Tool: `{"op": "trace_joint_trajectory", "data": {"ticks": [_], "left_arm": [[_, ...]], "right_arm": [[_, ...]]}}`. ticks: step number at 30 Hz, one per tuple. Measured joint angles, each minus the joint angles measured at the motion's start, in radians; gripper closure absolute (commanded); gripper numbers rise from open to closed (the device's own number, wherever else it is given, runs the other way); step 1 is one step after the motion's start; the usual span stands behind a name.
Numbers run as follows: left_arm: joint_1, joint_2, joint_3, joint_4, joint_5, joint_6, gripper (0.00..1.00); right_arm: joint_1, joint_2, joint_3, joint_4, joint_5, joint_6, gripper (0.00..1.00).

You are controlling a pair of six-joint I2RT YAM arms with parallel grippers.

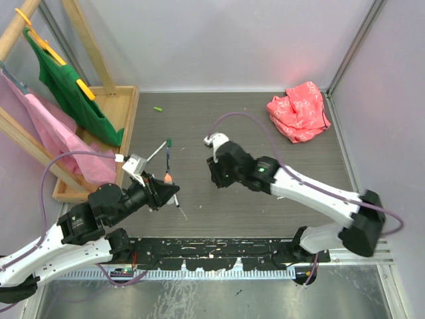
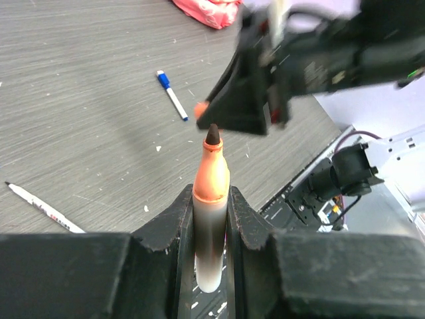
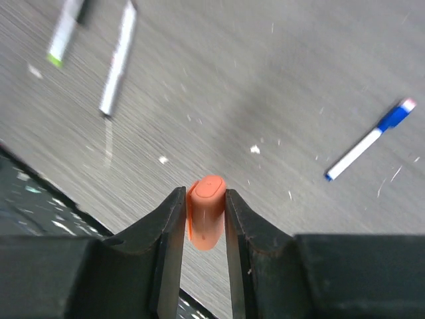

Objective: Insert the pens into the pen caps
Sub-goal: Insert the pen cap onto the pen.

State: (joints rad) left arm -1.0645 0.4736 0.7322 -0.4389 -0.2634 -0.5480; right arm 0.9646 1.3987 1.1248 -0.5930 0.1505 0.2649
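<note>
My left gripper [image 1: 164, 191] [image 2: 211, 197] is shut on a pen with a grey barrel and an orange end [image 2: 211, 183], its dark tip uncapped and pointing at the right gripper. My right gripper [image 1: 216, 178] [image 3: 204, 197] is shut on the orange cap [image 3: 204, 216], which also shows in the left wrist view [image 2: 200, 109] a short way beyond the pen tip, apart from it. A blue-ended pen [image 2: 172, 96] [image 3: 367, 144] lies on the table. Two more pens [image 1: 164, 153] [image 3: 118, 58] lie near the middle. A green cap [image 1: 158, 109] lies at the back.
A pink crumpled cloth [image 1: 299, 111] lies at the back right. A wooden rack base [image 1: 119, 119] with green and pink cloths hanging stands at the left. A thin white pen [image 2: 43, 207] lies near the table's front edge.
</note>
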Motion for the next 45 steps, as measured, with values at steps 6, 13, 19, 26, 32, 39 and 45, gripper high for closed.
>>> {"op": "trace_joint_trajectory", "data": {"ticks": [6, 13, 19, 26, 32, 39, 45], "left_arm": [[0.0, 0.027, 0.003, 0.023, 0.096, 0.042, 1.0], [0.0, 0.141, 0.096, 0.055, 0.2, 0.092, 1.0], [0.0, 0.211, 0.166, 0.105, 0.294, 0.126, 1.0], [0.0, 0.259, 0.203, 0.152, 0.428, 0.142, 1.0], [0.0, 0.259, 0.209, 0.207, 0.518, 0.141, 1.0], [0.0, 0.245, 0.209, 0.264, 0.599, 0.141, 1.0], [0.0, 0.235, 0.209, 0.302, 0.657, 0.146, 1.0]], "right_arm": [[-0.024, -0.314, -0.03, 0.172, -0.075, 0.004, 1.0], [-0.024, -0.508, -0.068, 0.393, -0.221, 0.016, 1.0], [-0.024, -0.591, -0.122, 0.564, -0.295, 0.046, 1.0], [-0.024, -0.64, -0.156, 0.765, -0.375, 0.095, 1.0], [-0.024, -0.639, -0.16, 0.9, -0.441, 0.137, 1.0], [-0.024, -0.582, -0.174, 1.101, -0.563, 0.213, 1.0], [-0.024, -0.512, -0.174, 1.155, -0.626, 0.263, 1.0]]}}
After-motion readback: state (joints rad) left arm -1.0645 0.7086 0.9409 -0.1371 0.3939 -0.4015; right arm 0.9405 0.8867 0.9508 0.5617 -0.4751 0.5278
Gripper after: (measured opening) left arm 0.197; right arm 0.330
